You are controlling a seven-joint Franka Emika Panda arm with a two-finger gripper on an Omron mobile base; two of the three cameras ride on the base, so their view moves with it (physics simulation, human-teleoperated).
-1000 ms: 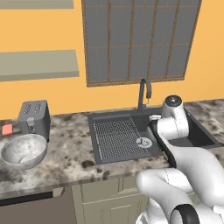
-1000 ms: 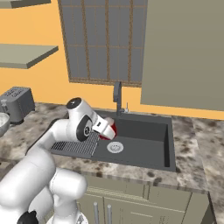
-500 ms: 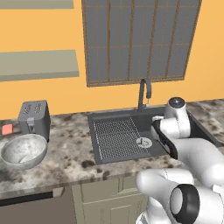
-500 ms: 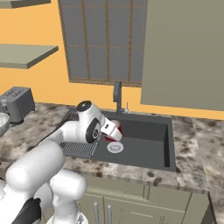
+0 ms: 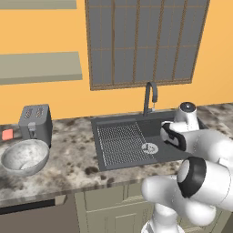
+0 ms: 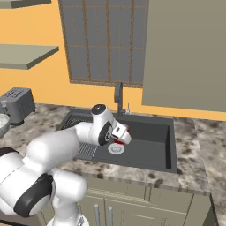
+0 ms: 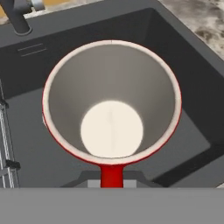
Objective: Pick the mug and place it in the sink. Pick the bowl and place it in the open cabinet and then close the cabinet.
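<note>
Hand view: mug hiding sink floor

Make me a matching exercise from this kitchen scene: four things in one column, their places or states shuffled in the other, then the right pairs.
Things:
1. mug
2. bowl
3. toaster
4. faucet

Places or states:
A. on the counter, in front of the toaster
B. held by the gripper over the sink
C. behind the basin, under the window
D. against the orange wall, left of the sink

Pairs: 1-B, 2-A, 3-D, 4-C
</note>
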